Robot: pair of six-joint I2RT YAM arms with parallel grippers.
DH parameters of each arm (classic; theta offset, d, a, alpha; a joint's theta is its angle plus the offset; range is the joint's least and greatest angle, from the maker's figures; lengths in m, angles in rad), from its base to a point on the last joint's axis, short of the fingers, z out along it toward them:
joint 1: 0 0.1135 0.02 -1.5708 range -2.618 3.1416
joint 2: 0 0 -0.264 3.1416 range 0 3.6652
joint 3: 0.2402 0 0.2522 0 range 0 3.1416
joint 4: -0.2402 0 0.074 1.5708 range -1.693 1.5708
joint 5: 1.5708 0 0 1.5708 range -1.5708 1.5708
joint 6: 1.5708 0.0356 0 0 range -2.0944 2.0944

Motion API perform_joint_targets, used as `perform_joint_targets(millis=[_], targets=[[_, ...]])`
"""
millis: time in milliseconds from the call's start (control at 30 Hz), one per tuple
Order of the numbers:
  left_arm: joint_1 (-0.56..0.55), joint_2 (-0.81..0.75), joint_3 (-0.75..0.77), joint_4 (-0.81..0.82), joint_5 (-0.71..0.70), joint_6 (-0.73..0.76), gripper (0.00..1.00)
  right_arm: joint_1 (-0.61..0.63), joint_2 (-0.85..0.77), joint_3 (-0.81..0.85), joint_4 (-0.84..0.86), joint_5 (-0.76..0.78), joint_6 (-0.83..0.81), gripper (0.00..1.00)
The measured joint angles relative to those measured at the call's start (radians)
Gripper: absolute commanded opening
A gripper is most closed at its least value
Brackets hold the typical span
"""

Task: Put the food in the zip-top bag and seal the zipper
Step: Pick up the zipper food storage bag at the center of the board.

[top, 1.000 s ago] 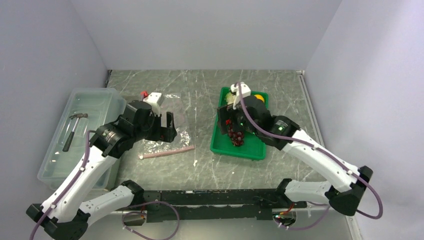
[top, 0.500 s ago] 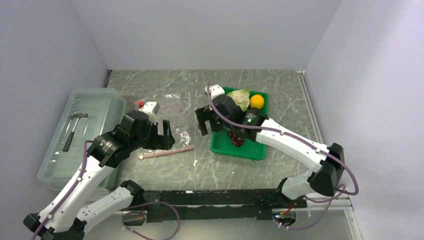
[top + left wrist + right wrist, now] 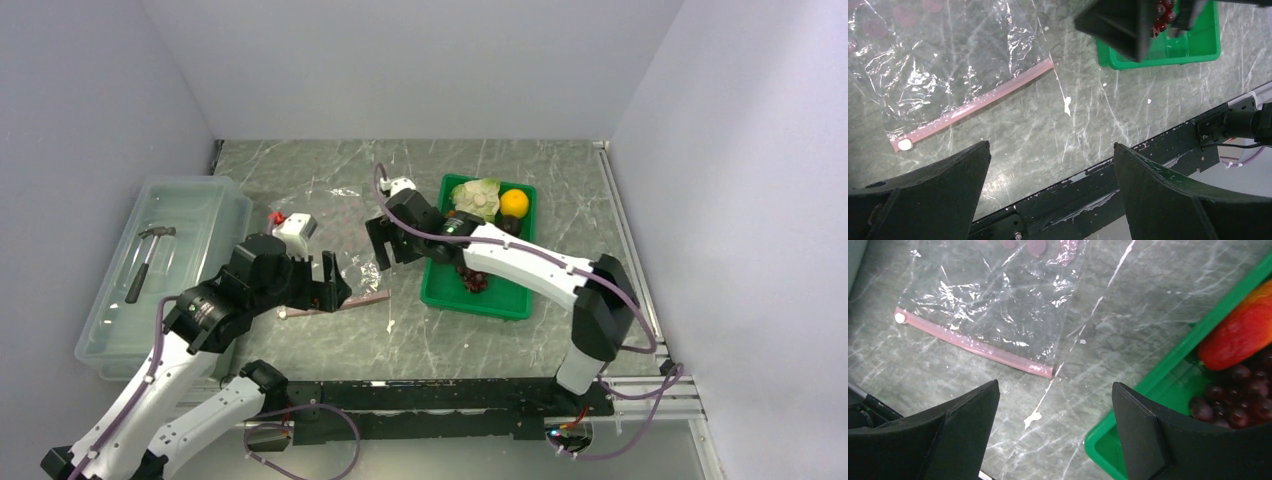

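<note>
Starting at the far left: translucent plastic bin [image 3: 112, 330], rounded corners, holding one hammer [image 3: 148, 258] with a metal head.

Left gripper [image 3: 322, 285]: black, blunt wedge fingers [image 3: 933, 195], jaws spread wide with nothing between them, poised above the table near the zipper.

Zip-top bag [image 3: 948, 55]: clear, crinkled film, glinting, lying flat on the table between bin and tray, with faint pink round marks at its far end. Whether any food is inside, I cannot tell.

Zipper [image 3: 978, 102]: narrow pale pink strip along the bag's near edge, a small white slider at its left end.

Right gripper [image 3: 385, 248]: black, jaws wide apart and holding nothing, over bare table between bag and tray.

Green tray [image 3: 500, 303]: glossy rectangular plastic, low rim. It contains the grape bunch [image 3: 472, 278], dark purple beads; a red piece [image 3: 1240, 337], smooth; a leafy vegetable [image 3: 478, 196], pale green-white and ruffled; an orange fruit [image 3: 514, 202], round.

Table [image 3: 560, 165]: grey-green stone pattern, white veins, one white fleck [image 3: 390, 326] in front of the zipper. Plain pale walls on three sides.
</note>
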Motion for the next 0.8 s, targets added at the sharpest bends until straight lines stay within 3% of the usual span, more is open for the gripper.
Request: perform_joint_targets(millis=[800], targets=[[0.0,-0.091,-0.027,0.046,0.032,0.03,0.99,-0.005,0.344,0.095,0.072,-0.069,0.084,0.65]])
